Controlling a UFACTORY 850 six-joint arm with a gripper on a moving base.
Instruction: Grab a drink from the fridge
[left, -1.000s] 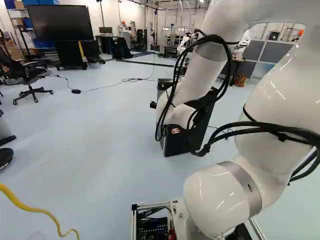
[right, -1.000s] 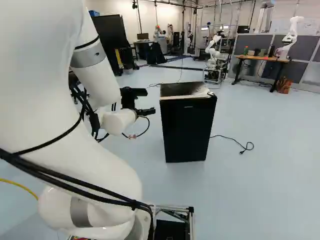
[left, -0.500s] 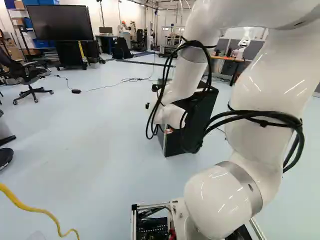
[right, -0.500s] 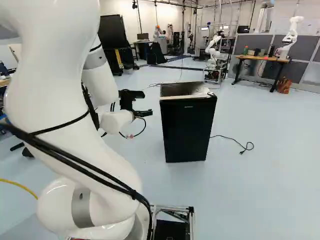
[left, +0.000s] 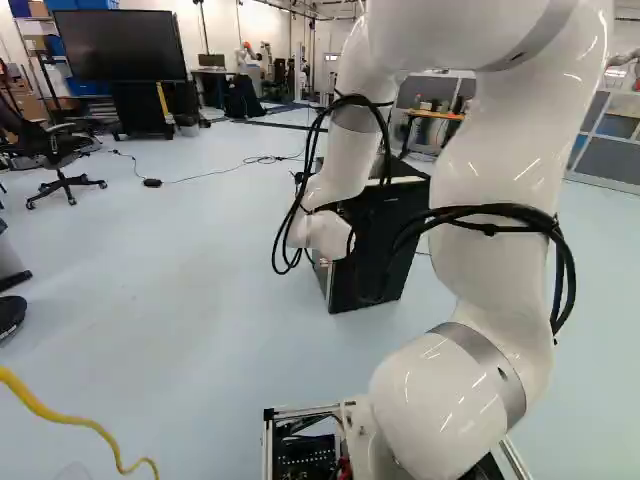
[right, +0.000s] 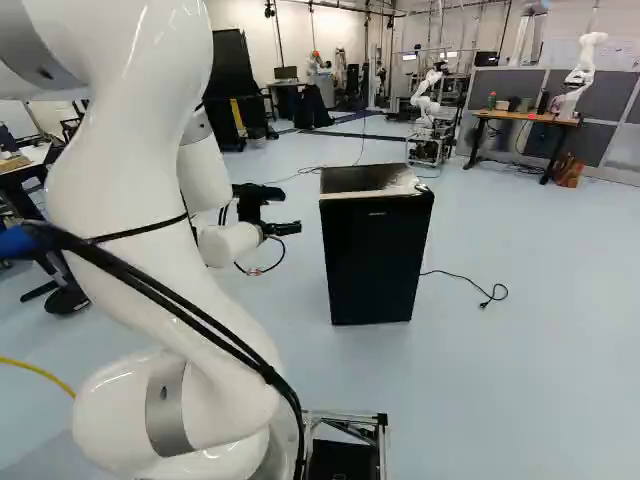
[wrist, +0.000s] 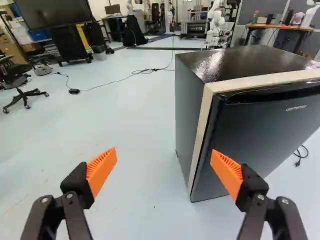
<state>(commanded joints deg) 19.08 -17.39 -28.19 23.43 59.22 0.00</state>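
A white robot arm (left: 500, 270) reaches out beside a black fridge (right: 372, 260) standing upright on a pale floor (right: 500, 370), its door (wrist: 260, 130) closed. The gripper (right: 297, 228) hangs just beside the fridge, on its left in the right base view and apart from it, level with the upper part of the cabinet. Its two fingers, tipped with orange pads (wrist: 101, 170), are spread wide with nothing between them but a view of the floor; in the wrist view the fridge rises ahead, toward one of the two fingers. A light-coloured strip (wrist: 200, 135) runs along the fridge's front edges, between door and cabinet. A black power cord (right: 465, 279) lies on the floor beside the fridge, on the side away from the gripper. Beyond the fridge, a wooden-topped table (right: 520, 117) bears a green bottle (right: 491, 101) and another robot (right: 582, 75), white like the first. A large dark screen (left: 120, 45) stands well apart from the fridge, farther back and to its left in the left base view.
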